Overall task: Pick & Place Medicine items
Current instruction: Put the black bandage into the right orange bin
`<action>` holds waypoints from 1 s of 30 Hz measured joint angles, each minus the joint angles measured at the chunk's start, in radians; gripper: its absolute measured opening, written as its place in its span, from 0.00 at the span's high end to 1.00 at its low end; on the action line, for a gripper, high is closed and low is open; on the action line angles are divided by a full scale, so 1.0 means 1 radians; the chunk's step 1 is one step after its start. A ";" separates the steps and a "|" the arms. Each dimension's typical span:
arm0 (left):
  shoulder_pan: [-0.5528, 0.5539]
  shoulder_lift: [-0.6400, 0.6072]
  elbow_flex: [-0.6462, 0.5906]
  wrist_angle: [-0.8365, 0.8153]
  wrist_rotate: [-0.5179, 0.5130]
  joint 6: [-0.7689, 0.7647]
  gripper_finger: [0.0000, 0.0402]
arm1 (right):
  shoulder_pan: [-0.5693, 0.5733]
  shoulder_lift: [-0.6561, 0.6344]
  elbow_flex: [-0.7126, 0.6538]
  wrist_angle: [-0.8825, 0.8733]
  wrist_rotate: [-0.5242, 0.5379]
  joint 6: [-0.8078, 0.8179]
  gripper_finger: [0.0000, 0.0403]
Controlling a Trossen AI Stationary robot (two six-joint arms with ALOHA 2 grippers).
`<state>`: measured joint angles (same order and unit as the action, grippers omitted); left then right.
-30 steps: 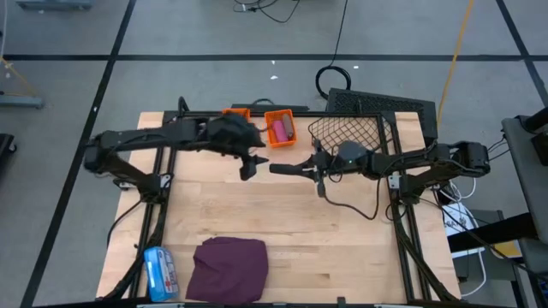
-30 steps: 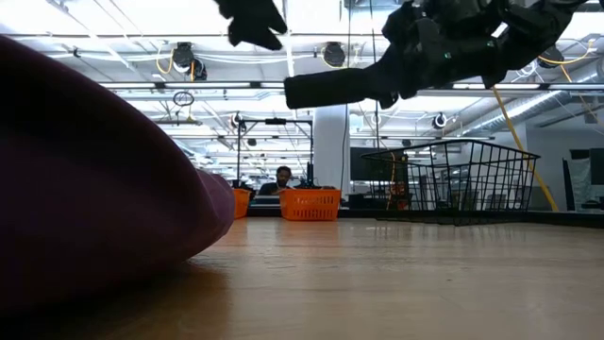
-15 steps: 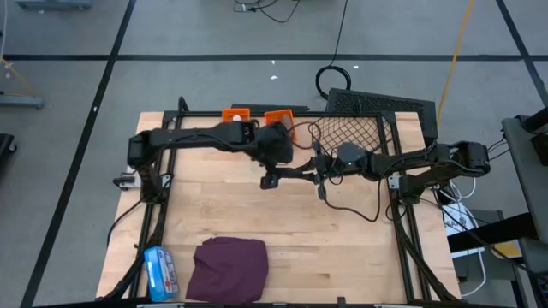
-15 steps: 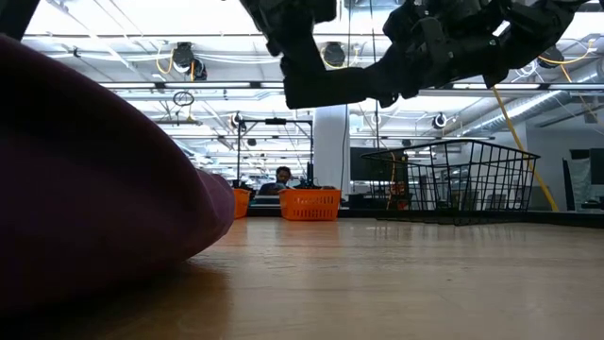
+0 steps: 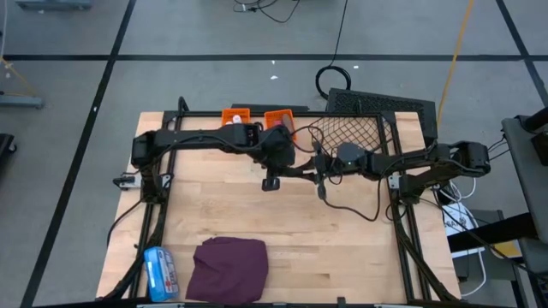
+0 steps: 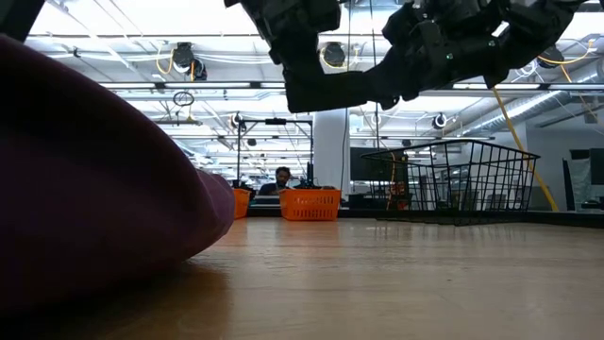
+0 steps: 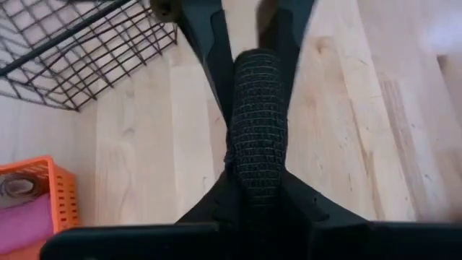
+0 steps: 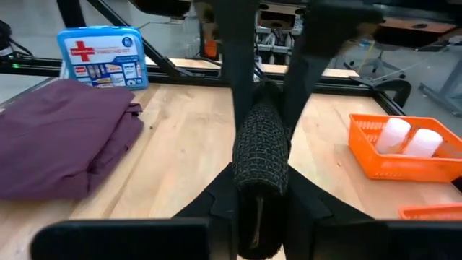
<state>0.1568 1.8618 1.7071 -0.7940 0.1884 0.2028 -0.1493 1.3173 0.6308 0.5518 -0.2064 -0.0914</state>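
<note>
At the near edge of the desk point(image 5: 282, 222), around 7 o'clock in the high view, a blue-and-white first-aid packet point(image 5: 160, 272) lies just beside a folded purple cloth point(image 5: 229, 269); the left part of the low view is largely filled by this cloth point(image 6: 94, 189).

Above the desk centre, the two arms meet. The left hand point(image 5: 271, 180) and the right hand point(image 5: 301, 170) both grip one black oblong point(image 7: 258, 123), a mesh-textured medicine item held between them well clear of the wood. In the left wrist view the left hand's fingers are closed on one end of the oblong, with the right hand's fingers clamped on the opposite end. The right wrist view shows the same black oblong point(image 8: 260, 144) gripped by both pairs of fingers.

Toward 12 o'clock, at the far edge, stand two small orange baskets point(image 5: 236, 115). One holds white round bottles point(image 8: 409, 137); the other holds a pink tube point(image 7: 25, 220). At 1 o'clock sits a black wire basket point(image 5: 360, 130).

Beyond the desk, a person point(image 6: 282, 177) is seen in the low view.
</note>
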 joint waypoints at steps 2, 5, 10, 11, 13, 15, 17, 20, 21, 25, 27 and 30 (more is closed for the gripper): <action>0.024 0.000 -0.006 0.009 0.014 -0.036 0.88 | -0.001 -0.010 0.000 -0.020 0.012 -0.001 0.82; 0.060 -0.017 -0.050 0.064 0.025 -0.084 0.88 | -0.002 -0.048 0.000 -0.071 0.067 -0.003 0.74; 0.135 -0.074 -0.186 0.257 0.035 -0.181 0.88 | -0.001 -0.155 0.000 -0.226 0.245 -0.008 0.63; 0.153 -0.081 -0.211 0.306 0.013 -0.207 0.88 | 0.001 -0.175 -0.001 -0.261 0.269 -0.008 0.62; 0.189 -0.091 -0.260 0.401 -0.024 -0.264 0.88 | 0.004 -0.206 -0.002 -0.295 0.307 -0.008 0.60; 0.221 -0.093 -0.302 0.477 -0.079 -0.328 0.88 | 0.001 -0.231 -0.002 -0.326 0.330 -0.008 0.59; 0.250 -0.092 -0.350 0.568 -0.130 -0.413 0.88 | 0.000 -0.245 -0.002 -0.325 0.336 -0.001 0.59; 0.287 -0.080 -0.429 0.738 -0.223 -0.573 0.88 | 0.002 -0.262 -0.002 -0.323 0.333 -0.001 0.60; 0.296 -0.080 -0.453 0.775 -0.248 -0.624 0.88 | 0.002 -0.262 -0.001 -0.315 0.334 0.000 0.61; 0.314 -0.081 -0.526 0.884 -0.375 -0.799 0.88 | 0.001 -0.264 -0.002 -0.320 0.336 0.000 0.62; 0.309 -0.081 -0.559 0.933 -0.434 -0.875 0.88 | 0.001 -0.265 -0.002 -0.316 0.335 0.000 0.63; 0.286 -0.080 -0.580 0.980 -0.510 -0.936 0.87 | 0.001 -0.265 -0.002 -0.309 0.335 0.000 0.63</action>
<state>0.4432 1.7813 1.1271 0.1859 -0.3214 -0.7336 -0.1486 1.0527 0.6292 0.2425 0.1290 -0.0914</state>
